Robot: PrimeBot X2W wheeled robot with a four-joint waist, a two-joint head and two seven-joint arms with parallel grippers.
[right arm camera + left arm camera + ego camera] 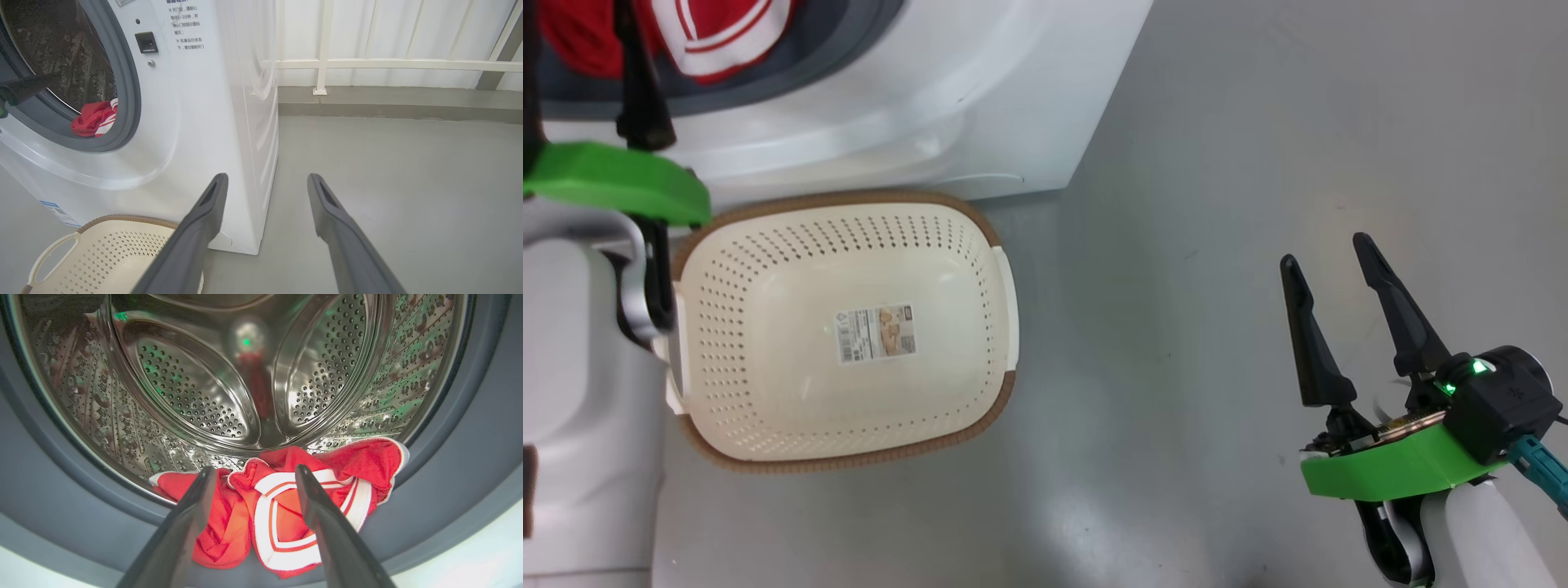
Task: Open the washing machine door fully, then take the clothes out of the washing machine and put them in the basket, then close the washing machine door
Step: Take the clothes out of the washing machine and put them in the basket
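The washing machine (196, 122) stands with its mouth uncovered and the drum (196, 388) within reach. Just in front of it on the floor (1258, 122) sits the basket (768, 367), empty save a paper label (876, 333), probably placed for a short carry. The clothes (269, 498) lie bunched at the drum's front lip. The left pincer (256, 469), spread wide and empty, straddles them. The right pincer (1323, 249), equally wide and empty, hangs well beside the machine.

The grey floor (1217, 163) carries the washing machine (980, 98) and the basket (768, 269). Both stand close together, well left of the right gripper (1324, 250).
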